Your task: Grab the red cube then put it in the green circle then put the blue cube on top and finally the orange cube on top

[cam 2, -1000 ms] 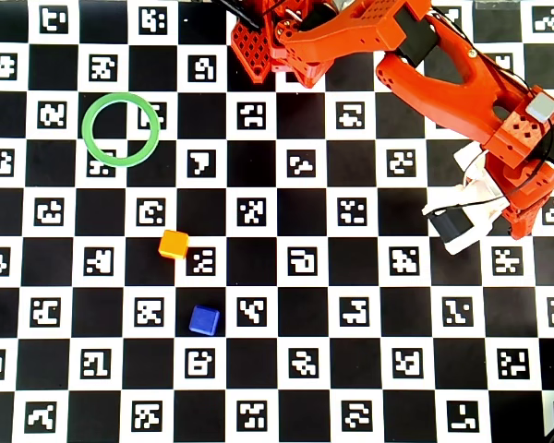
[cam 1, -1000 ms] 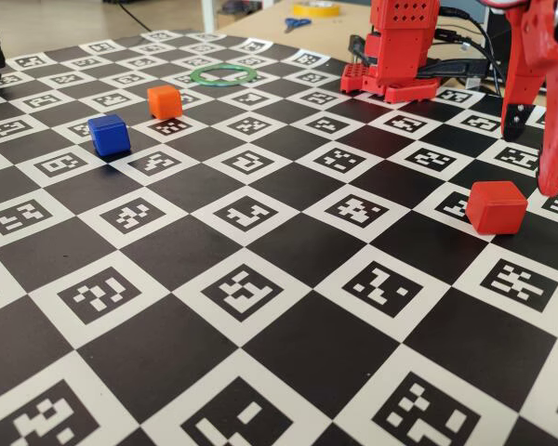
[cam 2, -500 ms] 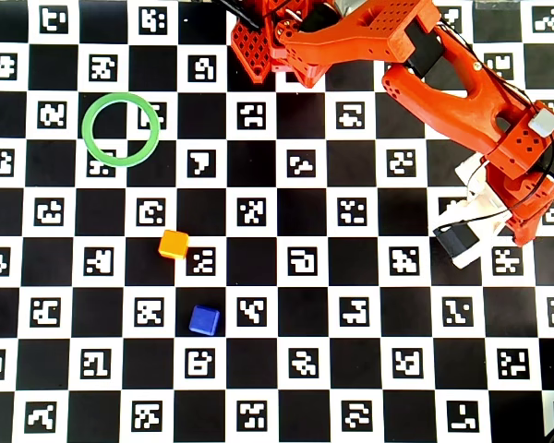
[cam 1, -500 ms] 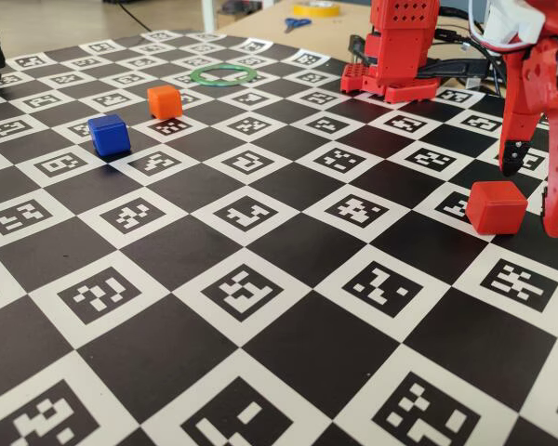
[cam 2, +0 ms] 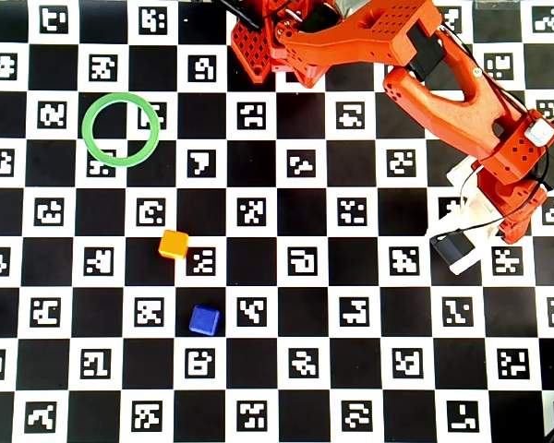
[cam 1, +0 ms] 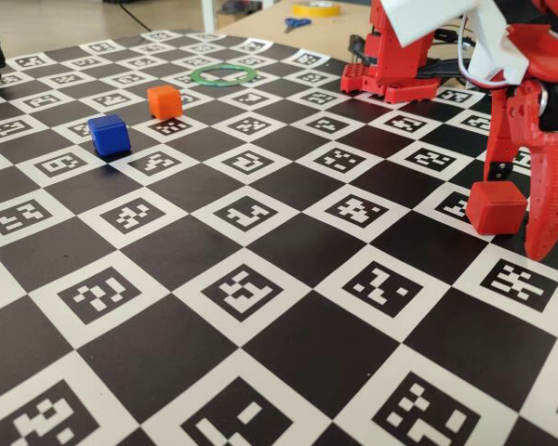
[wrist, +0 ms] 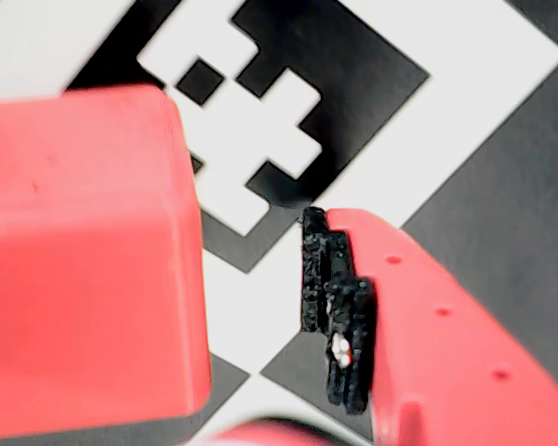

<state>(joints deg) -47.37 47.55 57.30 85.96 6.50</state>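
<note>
Item: red cube [cam 1: 496, 206]. Sits on the checkered tabletop [cam 1: 260, 279] at the right of the fixed view, flat on its base, between the two fingers of the claw [cam 1: 519, 216]. In the overhead view the arm hides it.

Item: claw. Open, straddling the cube, tips near the tabletop. The wrist view shows the cube [wrist: 84, 260] on the left and one padded finger [wrist: 339, 316] on the right with a clear gap between them; nothing is gripped yet.

Item: green circle [cam 2: 120, 129], empty, well apart at the upper left of the overhead view. Orange cube [cam 2: 174, 244] and blue cube [cam 2: 204, 320] lie between, untouched.

Step in hand: grasping the red cube. Handling note: centre the cube between the fingers before closing, squeeze on flat faces rather than corners, then lift straight up so it does not skid or twist.
</note>
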